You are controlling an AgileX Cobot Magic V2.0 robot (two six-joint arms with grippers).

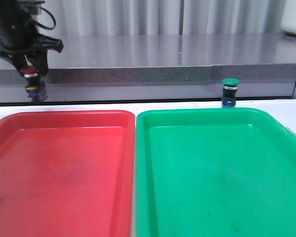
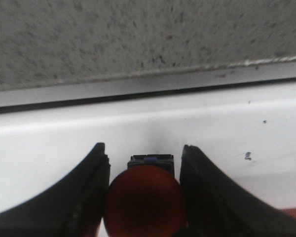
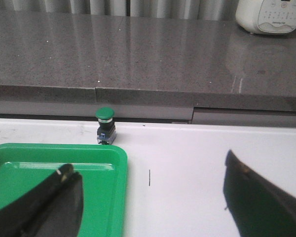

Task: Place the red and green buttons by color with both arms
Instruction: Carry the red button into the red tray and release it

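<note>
Left gripper clamped on red button, red tray below/ahead, nothing placed yet. Right gripper spread wide, green button ahead, untouched.

Bright even light, glossy tray glare, left wrist close-up blurred, soft focus

Red button: dark red mushroom-cap push switch with black body stood upright, clamped between the left fingers.
Green button: green-capped, blue-based switch stood upright, well beyond the right fingers.
</note>
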